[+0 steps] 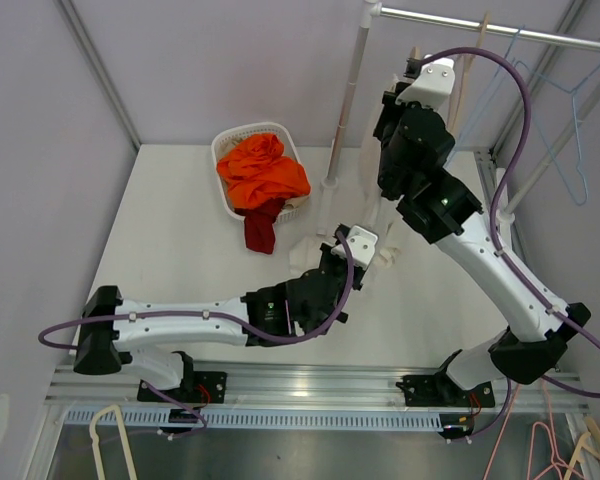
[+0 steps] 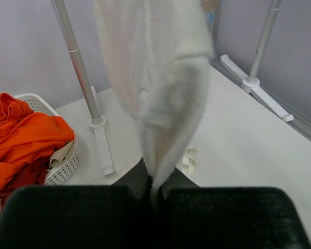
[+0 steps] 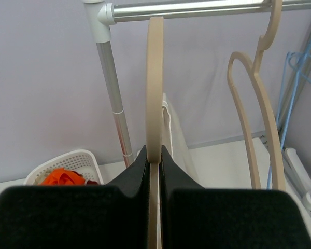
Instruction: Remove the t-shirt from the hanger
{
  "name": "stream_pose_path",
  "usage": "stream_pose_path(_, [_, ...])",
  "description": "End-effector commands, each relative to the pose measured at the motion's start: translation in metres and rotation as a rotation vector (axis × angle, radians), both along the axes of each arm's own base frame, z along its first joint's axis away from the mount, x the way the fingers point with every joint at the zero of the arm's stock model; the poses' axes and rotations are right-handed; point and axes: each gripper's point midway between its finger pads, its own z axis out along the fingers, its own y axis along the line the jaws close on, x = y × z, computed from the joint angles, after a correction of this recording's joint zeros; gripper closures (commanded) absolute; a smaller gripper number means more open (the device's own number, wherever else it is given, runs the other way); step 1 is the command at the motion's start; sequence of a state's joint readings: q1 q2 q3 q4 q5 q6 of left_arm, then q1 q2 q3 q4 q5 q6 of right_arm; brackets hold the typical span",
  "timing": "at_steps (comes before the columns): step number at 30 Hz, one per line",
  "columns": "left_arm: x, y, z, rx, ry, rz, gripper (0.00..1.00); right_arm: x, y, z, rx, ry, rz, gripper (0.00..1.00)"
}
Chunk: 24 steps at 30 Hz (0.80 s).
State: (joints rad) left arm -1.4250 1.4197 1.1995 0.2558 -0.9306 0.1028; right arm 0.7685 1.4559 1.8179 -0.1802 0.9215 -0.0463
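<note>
A white t-shirt (image 2: 155, 78) hangs from a beige hanger (image 3: 154, 78) held off the metal rail (image 3: 197, 9). In the top view the shirt (image 1: 375, 215) drops below the right arm toward the table. My left gripper (image 2: 156, 179) is shut on the shirt's lower hem, well above the table (image 1: 335, 265). My right gripper (image 3: 154, 155) is shut on the beige hanger just under its hook, up by the rail (image 1: 405, 85). The shirt's neck is mostly hidden behind the right gripper.
A white basket (image 1: 230, 140) with orange and dark red clothes stands at the back left. The rack's upright pole (image 1: 345, 100) and its foot (image 2: 103, 148) are beside the shirt. An empty beige hanger (image 3: 254, 78) and blue hangers (image 1: 570, 120) hang to the right.
</note>
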Motion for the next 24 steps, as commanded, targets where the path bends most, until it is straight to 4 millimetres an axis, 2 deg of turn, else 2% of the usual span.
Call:
stream_pose_path(1, [-0.009,0.012,0.029,-0.087,0.006,0.013,0.99,-0.002,-0.008,0.037,0.07,-0.117,-0.039,1.0])
stream_pose_path(2, [-0.016,0.011,0.029,-0.083,0.006,0.0,0.99,0.001,-0.009,0.042,0.087,-0.143,-0.048,1.0])
stream_pose_path(7, [-0.034,0.027,0.042,-0.102,0.001,-0.009,0.99,0.034,-0.013,0.037,0.052,-0.132,-0.088,1.0])
stream_pose_path(11, [-0.047,0.042,0.045,-0.121,0.01,-0.025,0.99,0.05,-0.013,0.033,0.039,-0.122,-0.093,1.0])
stream_pose_path(13, [-0.051,0.047,0.046,-0.135,0.021,-0.037,0.99,0.053,-0.013,0.038,0.045,-0.135,-0.091,1.0])
stream_pose_path(20, [-0.066,0.064,0.037,-0.128,0.043,-0.047,0.99,0.075,-0.019,0.034,0.027,-0.121,-0.103,1.0])
stream_pose_path(24, [-0.075,0.069,0.025,-0.161,0.095,-0.069,0.99,0.085,-0.025,0.033,0.019,-0.115,-0.11,1.0])
